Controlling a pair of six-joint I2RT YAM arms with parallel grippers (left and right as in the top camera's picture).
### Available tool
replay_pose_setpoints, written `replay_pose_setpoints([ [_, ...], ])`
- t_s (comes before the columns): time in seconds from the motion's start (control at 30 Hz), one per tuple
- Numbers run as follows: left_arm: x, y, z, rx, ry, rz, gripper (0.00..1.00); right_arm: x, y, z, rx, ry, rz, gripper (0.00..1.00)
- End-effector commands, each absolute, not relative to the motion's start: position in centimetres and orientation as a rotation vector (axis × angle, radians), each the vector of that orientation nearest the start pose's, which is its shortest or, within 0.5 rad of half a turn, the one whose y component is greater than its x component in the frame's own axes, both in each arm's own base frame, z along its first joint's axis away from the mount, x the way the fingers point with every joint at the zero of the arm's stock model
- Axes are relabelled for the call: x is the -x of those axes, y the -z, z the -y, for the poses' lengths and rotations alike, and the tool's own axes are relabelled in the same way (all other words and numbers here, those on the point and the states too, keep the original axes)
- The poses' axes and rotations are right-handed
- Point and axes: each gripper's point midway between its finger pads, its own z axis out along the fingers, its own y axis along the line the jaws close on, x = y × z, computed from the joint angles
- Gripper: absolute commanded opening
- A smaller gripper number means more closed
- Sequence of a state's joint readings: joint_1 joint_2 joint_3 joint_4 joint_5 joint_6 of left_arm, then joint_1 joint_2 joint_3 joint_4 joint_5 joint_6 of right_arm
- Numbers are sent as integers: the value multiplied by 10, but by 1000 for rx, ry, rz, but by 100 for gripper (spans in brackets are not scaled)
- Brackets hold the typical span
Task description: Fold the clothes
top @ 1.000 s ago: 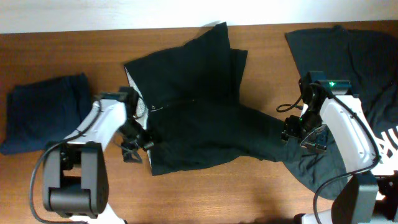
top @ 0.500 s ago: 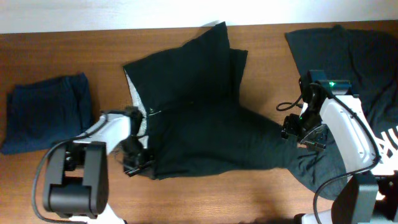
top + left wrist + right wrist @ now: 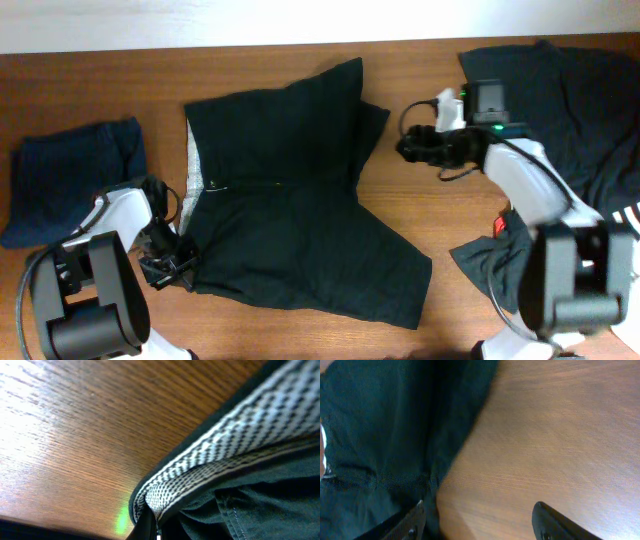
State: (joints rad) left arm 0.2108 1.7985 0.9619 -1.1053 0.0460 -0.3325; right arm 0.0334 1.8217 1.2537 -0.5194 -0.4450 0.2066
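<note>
One of the clothes, a large black garment (image 3: 290,210) with a pale checked lining (image 3: 225,445) inside its waistband, lies spread on the middle of the table. My left gripper (image 3: 172,266) is at its front left corner, shut on the waistband's edge (image 3: 152,527). In the left wrist view the fabric fold runs straight into the closed jaws. My right gripper (image 3: 412,148) hovers open over bare wood just right of the garment's upper right flap. Its left finger (image 3: 410,522) is at the cloth's edge (image 3: 395,425) and its right finger (image 3: 560,522) is over wood.
A folded navy garment (image 3: 70,180) lies at the far left. A pile of black clothes (image 3: 560,90) fills the back right corner, one with white lettering (image 3: 625,220) at the right edge. A dark crumpled piece (image 3: 485,262) lies by the right arm's base. The table's front edge runs close below.
The left gripper has moved left and forward and shut on the waistband. The garment's leg has come off the right pile and lies flat. The right gripper has moved back and left.
</note>
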Motion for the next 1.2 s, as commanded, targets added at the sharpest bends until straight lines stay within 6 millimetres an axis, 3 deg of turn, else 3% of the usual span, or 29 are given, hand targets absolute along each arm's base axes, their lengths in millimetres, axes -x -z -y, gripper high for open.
replay_pose_setpoints([
  [0.0, -207, -1, -28, 902, 73, -3347, 2, -446, -53, -122, -46, -757, -2623, 72],
  [0.13, -208, -1, -28, 901, 72, -3347, 3, -487, -19, -121, -222, -683, -2533, 72],
  [0.23, -209, 0, -28, 900, 71, -3342, 3, -511, -2, -123, -237, -704, -2444, 71],
  [0.47, -209, 0, -28, 898, 72, -3340, 3, -537, 10, -125, -227, -694, -2366, 70],
  [0.5, -209, 0, -28, 899, 73, -3340, 3, -539, 10, -125, -229, -685, -2363, 66],
  [0.57, -209, 0, -28, 899, 74, -3340, 4, -543, 9, -124, -235, -661, -2354, 48],
  [0.67, -209, 0, -28, 899, 78, -3340, 4, -546, 8, -121, -247, -625, -2348, 38],
  [0.77, -209, 0, -28, 899, 78, -3340, 3, -547, 9, -117, -257, -601, -2344, 7],
  [0.87, -210, 0, -28, 898, 78, -3336, 4, -547, 9, -116, -261, -595, -2344, 4],
  [1.0, -211, 0, -28, 897, 78, -3334, 3, -559, -13, -85, -311, -563, -2319, 4],
  [1.1, -215, 1, -25, 898, 119, -3316, 4, -566, -60, -15, -401, -471, -2338, 4],
  [1.17, -219, 2, -23, 897, 149, -3302, 3, -563, -77, 14, -450, -434, -2376, 4],
])
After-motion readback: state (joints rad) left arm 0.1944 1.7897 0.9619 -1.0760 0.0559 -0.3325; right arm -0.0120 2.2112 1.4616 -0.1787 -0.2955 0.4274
